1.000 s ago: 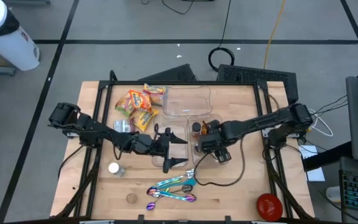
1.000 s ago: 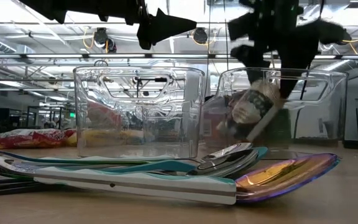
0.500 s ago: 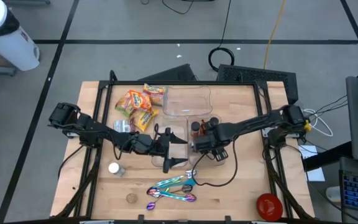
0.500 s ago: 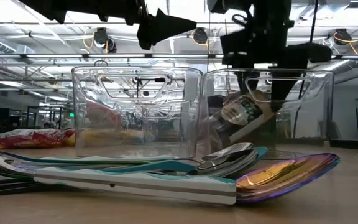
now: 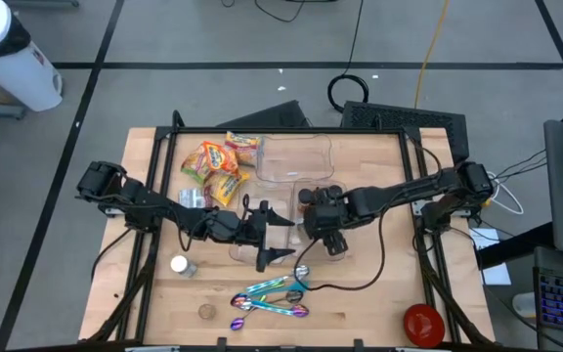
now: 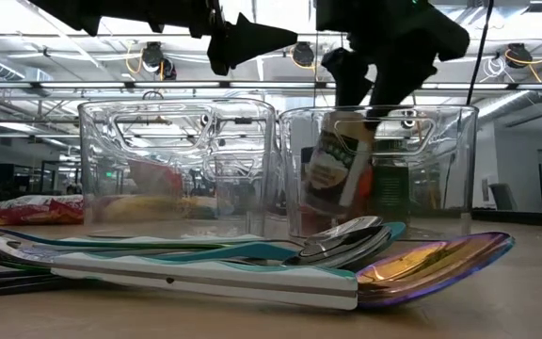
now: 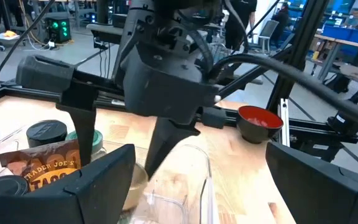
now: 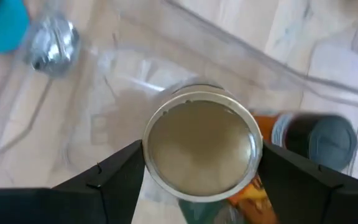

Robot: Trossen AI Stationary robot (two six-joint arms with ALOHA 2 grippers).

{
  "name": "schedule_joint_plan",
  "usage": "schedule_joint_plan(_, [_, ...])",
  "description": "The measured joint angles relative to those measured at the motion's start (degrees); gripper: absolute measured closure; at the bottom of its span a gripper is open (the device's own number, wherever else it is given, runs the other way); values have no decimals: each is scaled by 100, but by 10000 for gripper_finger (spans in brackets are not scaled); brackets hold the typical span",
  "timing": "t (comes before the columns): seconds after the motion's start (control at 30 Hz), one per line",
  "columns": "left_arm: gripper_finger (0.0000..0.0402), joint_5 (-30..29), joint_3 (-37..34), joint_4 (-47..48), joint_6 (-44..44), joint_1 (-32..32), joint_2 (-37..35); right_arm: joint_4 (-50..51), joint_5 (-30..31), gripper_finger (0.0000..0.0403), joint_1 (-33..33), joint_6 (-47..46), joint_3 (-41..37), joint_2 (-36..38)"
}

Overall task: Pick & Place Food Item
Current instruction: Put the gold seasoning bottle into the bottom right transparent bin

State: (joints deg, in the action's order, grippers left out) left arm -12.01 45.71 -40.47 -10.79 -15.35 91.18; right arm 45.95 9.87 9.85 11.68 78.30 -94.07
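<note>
The can [image 6: 332, 174] now hangs tilted over the clear bin [image 6: 440, 169], right gripper [image 8: 199, 165] clasping it for placement; left gripper [image 5: 274, 238] waits wide.

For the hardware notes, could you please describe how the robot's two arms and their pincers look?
Both arms are slim, matte black and jointed. The left pincer has two flat, angular black fingers tapering to points. The right pincer is a blocky black housing, and a thin black cable loops from it over the wooden table.

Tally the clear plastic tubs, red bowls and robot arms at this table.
Clear plastic tubs: 3
Round red bowls: 1
Dark robot arms: 2
Total: 6
</note>
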Motion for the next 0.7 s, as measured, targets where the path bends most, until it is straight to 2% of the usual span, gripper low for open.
schedule_joint_plan(0.3, [36,1,0,0,0,-1,0,-180,-92,126,-132,4,0,-54])
schedule_joint_plan(0.7, [36,4,0,0,-24,-2,0,-954,-101,125,-474,-4,-134,-48])
